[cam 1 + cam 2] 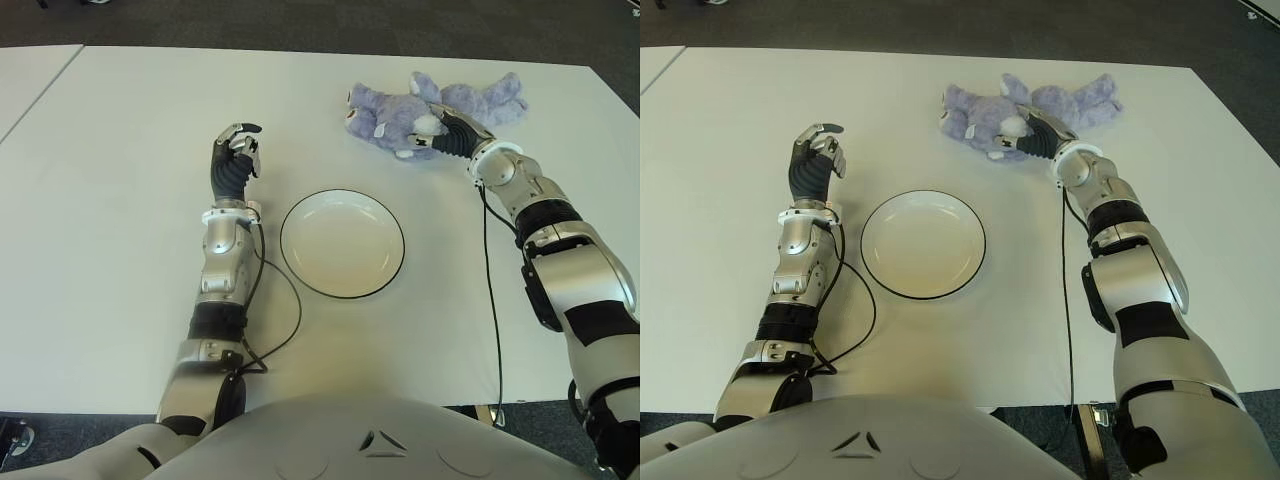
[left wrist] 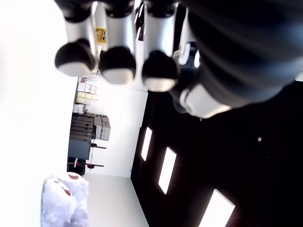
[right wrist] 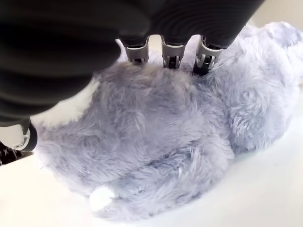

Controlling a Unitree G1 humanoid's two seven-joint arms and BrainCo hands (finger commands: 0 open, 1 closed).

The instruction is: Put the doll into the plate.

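Observation:
A purple plush doll (image 1: 395,112) lies on its side at the far right of the white table (image 1: 120,200). My right hand (image 1: 447,128) is laid over its middle. In the right wrist view three fingers (image 3: 173,52) sink their tips into the fur of the doll (image 3: 165,132), and the thumb sits at its other side. The doll still touches the table. A white plate (image 1: 342,243) with a dark rim stands empty at the table's centre, nearer to me than the doll. To the left of the plate my left hand (image 1: 237,150) is held up, fingers loosely bent, holding nothing.
Black cables trail along both forearms over the table. A second table edge (image 1: 30,70) shows at the far left. Dark floor lies beyond the far edge.

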